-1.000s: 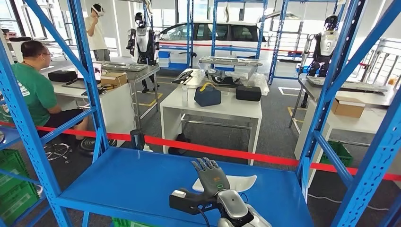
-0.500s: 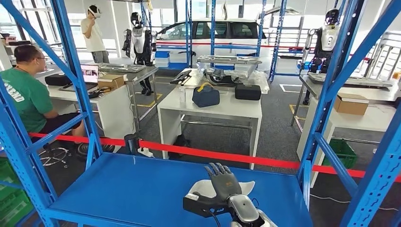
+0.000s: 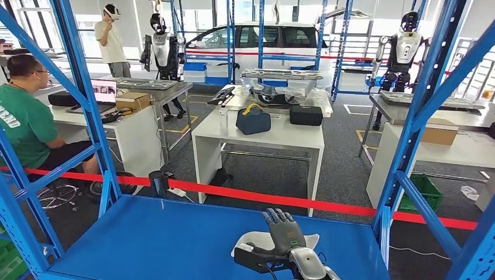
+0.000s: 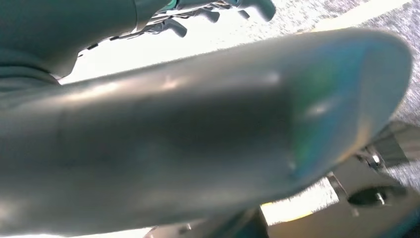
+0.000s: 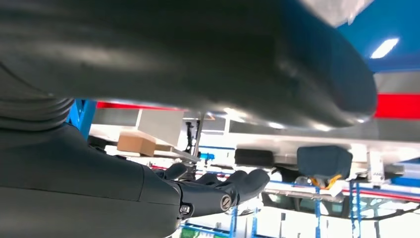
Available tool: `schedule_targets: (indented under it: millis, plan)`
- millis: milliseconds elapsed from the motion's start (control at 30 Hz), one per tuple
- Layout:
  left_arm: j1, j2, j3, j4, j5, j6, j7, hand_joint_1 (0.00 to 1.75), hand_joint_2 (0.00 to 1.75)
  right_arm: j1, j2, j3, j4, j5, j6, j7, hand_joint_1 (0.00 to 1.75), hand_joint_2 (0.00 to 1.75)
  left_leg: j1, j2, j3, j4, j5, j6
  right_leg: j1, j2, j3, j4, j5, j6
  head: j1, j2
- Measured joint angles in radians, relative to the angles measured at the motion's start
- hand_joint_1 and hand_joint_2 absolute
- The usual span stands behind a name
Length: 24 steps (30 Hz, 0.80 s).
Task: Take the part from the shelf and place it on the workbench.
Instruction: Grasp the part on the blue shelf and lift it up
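Part (image 3: 255, 238) lies away from shelf (image 3: 146, 239) front edge; right hand (image 3: 284, 233) fingers (image 3: 279, 217) extended flat over it, gripping nothing.

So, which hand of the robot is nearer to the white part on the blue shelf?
Right. The right hand lies over the white part on the blue shelf; the left hand hangs over the floor.

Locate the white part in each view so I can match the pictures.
Head view: white part low in the middle, on the blue shelf, under the right hand.
Right wrist view: probably the blurred pale patch against the blue shelf.
Left wrist view: not in it.
Shared landmark: navy bag.
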Motion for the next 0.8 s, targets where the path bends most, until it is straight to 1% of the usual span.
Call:
schedule_targets:
  millis: [33,67,100,133,167,200,233,267,300,333,367,400,433,467,500,600,633,733,767,800]
  plan:
    - [-0.001,0.000,0.001,0.000,0.000,0.000,0.000,0.00,0.00,0.000,-0.005,-0.002,0.001,-0.001,-0.001,0.000,0.00,0.00,0.003,0.000,0.007,-0.004,-0.003,0.005,-0.002,-0.001,-0.022,0.042,-0.017,0.007,0.000,0.000]
    - [-0.002,0.000,0.002,-0.001,0.000,0.000,0.000,0.00,0.00,0.002,-0.010,-0.004,0.002,-0.002,-0.002,-0.001,0.00,0.00,0.004,0.000,0.012,-0.006,-0.007,0.008,-0.006,-0.002,-0.055,0.103,-0.039,0.012,0.000,0.000]
    - [-0.002,0.000,0.003,0.000,-0.001,0.000,0.000,0.00,0.00,0.007,-0.015,-0.005,0.003,-0.003,-0.002,-0.003,0.00,0.00,0.005,0.000,0.017,-0.006,-0.011,0.009,-0.010,-0.002,-0.098,0.172,-0.059,0.017,0.001,0.000]
    - [-0.001,0.000,0.003,0.000,-0.001,0.000,0.000,0.00,0.00,0.013,-0.018,-0.006,0.005,-0.005,-0.002,-0.004,0.00,0.00,0.006,0.000,0.022,-0.005,-0.016,0.009,-0.015,-0.003,-0.138,0.230,-0.069,0.022,0.001,0.000]
    - [0.001,0.000,0.003,0.000,-0.001,0.000,0.000,0.00,0.00,0.019,-0.020,-0.007,0.008,-0.007,-0.002,-0.006,0.00,0.00,0.007,0.000,0.028,-0.004,-0.022,0.007,-0.019,-0.004,-0.165,0.257,-0.062,0.026,0.001,0.000]
    - [0.001,0.000,0.004,0.000,-0.001,0.001,0.000,0.00,0.00,0.023,-0.021,-0.009,0.010,-0.008,-0.002,-0.007,0.00,0.44,0.009,0.000,0.034,-0.002,-0.027,0.004,-0.023,-0.006,-0.173,0.244,-0.034,0.030,0.001,0.000]
    - [0.002,0.000,0.004,0.000,-0.001,0.002,0.000,0.00,0.00,0.025,-0.022,-0.012,0.012,-0.010,-0.002,-0.010,0.00,0.87,0.012,-0.001,0.041,0.000,-0.034,-0.001,-0.027,-0.008,-0.160,0.191,0.010,0.033,0.001,0.000]
    - [0.001,-0.001,0.004,0.000,-0.001,0.002,0.000,0.00,0.00,0.025,-0.022,-0.016,0.013,-0.013,-0.002,-0.014,0.00,1.31,0.014,-0.001,0.047,0.002,-0.041,-0.007,-0.031,-0.010,-0.134,0.117,0.054,0.036,0.001,0.000]
    - [0.000,-0.001,0.004,0.000,-0.002,0.003,0.001,0.00,0.00,0.024,-0.021,-0.018,0.014,-0.015,-0.001,-0.019,0.00,1.75,0.014,-0.001,0.052,0.004,-0.048,-0.014,-0.030,-0.010,-0.106,0.051,0.084,0.037,0.001,0.000]
    - [-0.001,-0.001,0.004,0.000,-0.002,0.003,0.002,0.00,0.00,0.024,-0.019,-0.020,0.015,-0.018,0.001,-0.024,0.00,1.75,0.014,-0.001,0.055,0.005,-0.053,-0.021,-0.029,-0.010,-0.085,0.006,0.099,0.035,0.001,0.000]
    - [-0.003,-0.001,0.005,0.000,-0.002,0.004,0.003,0.00,0.00,0.023,-0.016,-0.020,0.016,-0.019,0.002,-0.027,0.00,1.75,0.014,-0.001,0.057,0.005,-0.057,-0.028,-0.026,-0.009,-0.076,-0.014,0.099,0.031,0.000,0.000]
    - [-0.005,-0.001,0.005,0.000,-0.002,0.004,0.004,0.00,0.00,0.023,-0.013,-0.020,0.018,-0.021,0.004,-0.031,0.00,1.75,0.014,-0.001,0.058,0.002,-0.058,-0.035,-0.021,-0.008,-0.073,-0.014,0.092,0.025,0.000,0.000]
    - [-0.006,-0.002,0.005,0.000,-0.002,0.004,0.005,0.00,0.00,0.024,-0.009,-0.021,0.019,-0.024,0.007,-0.033,0.00,1.75,0.015,-0.001,0.062,-0.003,-0.058,-0.042,-0.020,-0.007,-0.072,-0.013,0.091,0.017,0.000,0.000]
    - [-0.007,-0.002,0.005,0.000,-0.002,0.004,0.006,0.00,0.00,0.025,-0.004,-0.022,0.021,-0.026,0.010,-0.036,0.00,1.75,0.016,0.000,0.065,-0.005,-0.058,-0.046,-0.019,-0.006,-0.069,-0.015,0.090,0.012,0.000,0.000]
    - [-0.008,-0.002,0.005,0.000,-0.002,0.004,0.007,0.00,0.00,0.025,0.002,-0.023,0.022,-0.028,0.014,-0.038,0.00,1.75,0.017,0.001,0.069,-0.008,-0.058,-0.042,-0.019,-0.006,-0.064,-0.018,0.090,0.008,-0.001,0.000]
    - [-0.014,-0.002,0.007,0.000,-0.002,0.004,0.010,0.00,0.00,0.033,0.030,-0.024,0.026,-0.038,0.035,-0.042,0.00,1.75,0.017,0.003,0.085,-0.018,-0.063,-0.001,-0.019,-0.003,-0.055,-0.021,0.086,0.003,-0.002,0.000]
    - [-0.015,-0.002,0.007,0.000,-0.002,0.004,0.011,0.00,0.00,0.040,0.038,-0.024,0.029,-0.042,0.043,-0.043,0.00,1.75,0.017,0.002,0.090,-0.021,-0.064,0.005,-0.017,-0.003,-0.055,-0.021,0.084,0.001,-0.002,0.000]
    - [-0.015,-0.002,0.012,0.000,-0.002,0.004,0.012,0.00,0.00,0.063,0.055,-0.024,0.037,-0.050,0.055,-0.044,0.00,1.75,0.018,0.002,0.093,-0.026,-0.063,0.001,-0.014,-0.003,-0.055,-0.019,0.080,-0.005,-0.002,0.000]
    - [-0.014,-0.002,0.014,0.000,-0.002,0.004,0.013,0.00,0.00,0.069,0.059,-0.024,0.041,-0.052,0.058,-0.044,0.00,1.75,0.019,0.002,0.094,-0.028,-0.062,-0.004,-0.014,-0.003,-0.055,-0.018,0.079,-0.007,-0.002,0.000]
    - [-0.014,-0.002,0.015,0.000,-0.002,0.004,0.014,0.00,0.00,0.074,0.063,-0.024,0.045,-0.054,0.061,-0.045,0.00,1.75,0.019,0.002,0.094,-0.029,-0.063,-0.012,-0.013,-0.003,-0.055,-0.017,0.078,-0.008,-0.002,0.000]
